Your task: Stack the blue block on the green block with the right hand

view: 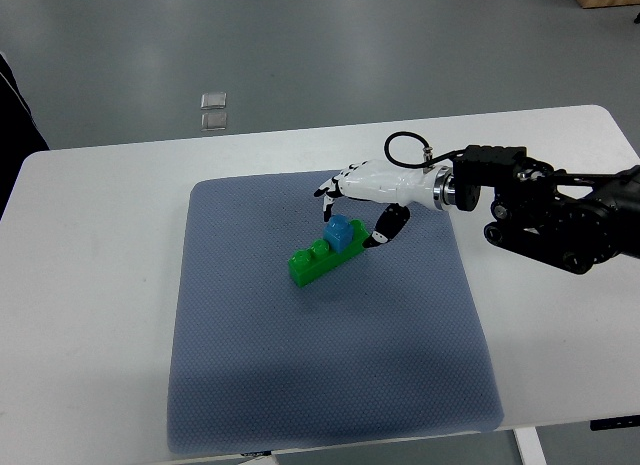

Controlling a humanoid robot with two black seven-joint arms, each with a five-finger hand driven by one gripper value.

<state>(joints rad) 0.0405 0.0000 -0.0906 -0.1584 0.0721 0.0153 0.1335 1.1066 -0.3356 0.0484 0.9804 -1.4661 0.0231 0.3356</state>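
A long green block (316, 261) lies at an angle on the blue-grey mat (330, 385). A small blue block (340, 232) sits on top of it, just right of the middle. My right hand (350, 217), white with black fingertips, hovers just behind and to the right of the blue block. Its fingers (328, 192) are spread and its thumb (388, 225) points down beside the block's right side; I see no contact with the block. The black right arm (560, 220) comes in from the right edge. The left arm is out of view.
The mat covers the middle of a white table (90, 315). Two small clear squares (213, 110) lie on the grey floor beyond the table's far edge. A dark shape (12, 125) shows at the left edge.
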